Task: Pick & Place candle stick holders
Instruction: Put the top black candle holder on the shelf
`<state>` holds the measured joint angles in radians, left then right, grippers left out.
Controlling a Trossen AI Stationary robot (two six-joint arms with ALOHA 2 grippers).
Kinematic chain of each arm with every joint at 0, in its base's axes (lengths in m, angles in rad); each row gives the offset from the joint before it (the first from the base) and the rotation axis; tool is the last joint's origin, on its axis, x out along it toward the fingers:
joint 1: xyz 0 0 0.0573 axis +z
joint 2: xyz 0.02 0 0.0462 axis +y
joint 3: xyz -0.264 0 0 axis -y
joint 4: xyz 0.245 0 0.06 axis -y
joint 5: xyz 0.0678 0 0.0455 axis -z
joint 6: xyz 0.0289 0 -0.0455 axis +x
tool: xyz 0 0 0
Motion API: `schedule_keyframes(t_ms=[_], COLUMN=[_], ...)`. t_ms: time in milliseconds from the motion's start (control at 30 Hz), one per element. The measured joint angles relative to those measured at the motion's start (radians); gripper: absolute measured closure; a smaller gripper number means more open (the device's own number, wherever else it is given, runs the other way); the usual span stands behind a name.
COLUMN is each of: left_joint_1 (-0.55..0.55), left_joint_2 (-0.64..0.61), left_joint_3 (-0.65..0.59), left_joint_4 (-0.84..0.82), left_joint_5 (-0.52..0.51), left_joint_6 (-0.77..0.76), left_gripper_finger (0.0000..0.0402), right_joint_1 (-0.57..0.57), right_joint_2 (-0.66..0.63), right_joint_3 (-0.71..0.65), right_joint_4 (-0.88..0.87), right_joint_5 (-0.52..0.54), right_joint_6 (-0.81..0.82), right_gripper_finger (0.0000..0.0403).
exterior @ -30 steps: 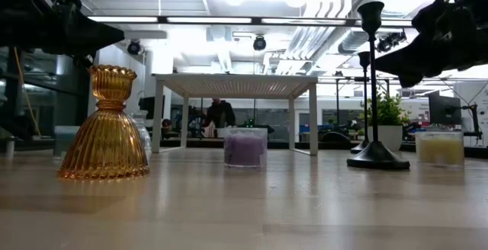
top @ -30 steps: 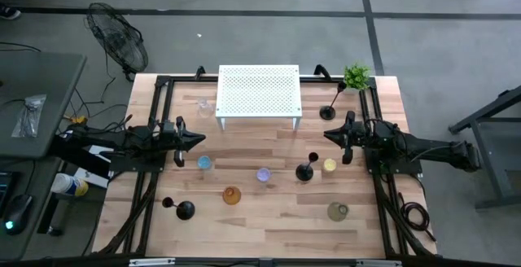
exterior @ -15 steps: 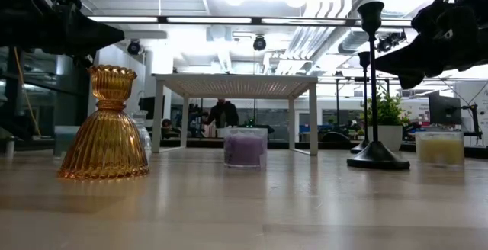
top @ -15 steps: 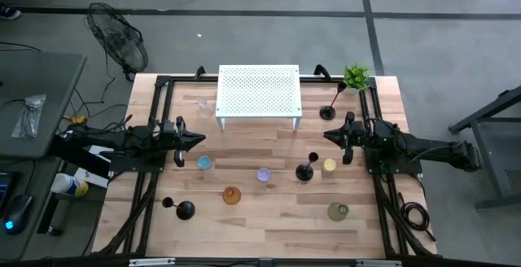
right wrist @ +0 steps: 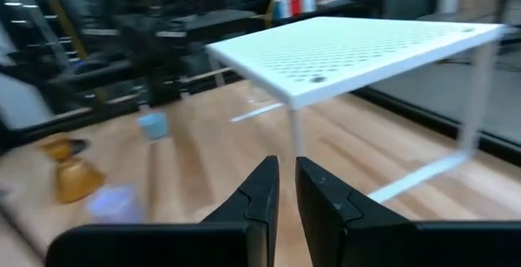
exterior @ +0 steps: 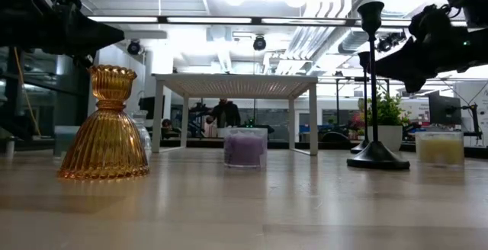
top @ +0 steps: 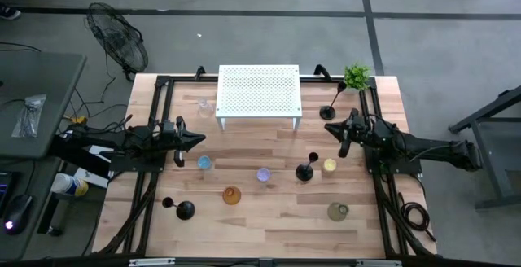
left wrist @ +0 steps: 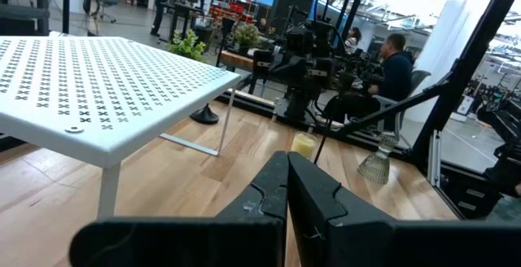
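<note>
Three black candle stick holders stand on their round bases on the wooden table: one at the near left [top: 185,210], one in the middle [top: 304,171], one at the far right [top: 328,112]. Small glass holders stand among them: blue [top: 203,163], purple [top: 263,174], amber [top: 231,195], yellow [top: 329,166], grey [top: 338,212]. My left gripper [top: 199,139] hovers shut at the table's left, pointing level toward the middle. At the right my right gripper [top: 329,129] also hovers shut, above the table near the far right candlestick. Neither holds anything.
A white perforated shelf [top: 259,92] stands on legs at the far middle, with a clear glass [top: 204,104] beside it. A small green potted plant [top: 356,76] sits at the far right corner. Black frame rails [top: 155,120] run along both table sides.
My right gripper has turned and swung a little toward the table's far edge, staying shut. Nothing on the table has moved.
</note>
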<state>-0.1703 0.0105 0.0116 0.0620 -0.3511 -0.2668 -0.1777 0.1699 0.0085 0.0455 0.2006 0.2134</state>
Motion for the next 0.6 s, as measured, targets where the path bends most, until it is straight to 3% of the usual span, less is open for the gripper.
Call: schedule_keyframes(t_ms=[167, 333, 467, 600], left_joint_1=[0.000, 0.000, 0.000, 0.000], left_joint_2=[0.000, 0.000, 0.000, 0.000], left_joint_3=[0.000, 0.000, 0.000, 0.000], left_joint_4=[0.000, 0.000, 0.000, 0.000], left_joint_5=[0.000, 0.000, 0.000, 0.000], left_joint_6=[0.000, 0.000, 0.000, 0.000], left_gripper_finger=[0.0401, 0.0401, 0.0401, 0.0401], right_joint_1=[-0.035, -0.098, -0.145, -0.168], right_joint_2=[0.064, 0.133, 0.180, 0.224], right_joint_3=[0.026, 0.059, 0.069, 0.069], right_joint_4=[-0.051, -0.135, -0.139, -0.131], right_joint_5=[0.172, 0.369, 0.394, 0.396], right_joint_6=[0.013, 0.158, 0.183, 0.172], right_gripper_finger=[0.0366, 0.0366, 0.0354, 0.0316])
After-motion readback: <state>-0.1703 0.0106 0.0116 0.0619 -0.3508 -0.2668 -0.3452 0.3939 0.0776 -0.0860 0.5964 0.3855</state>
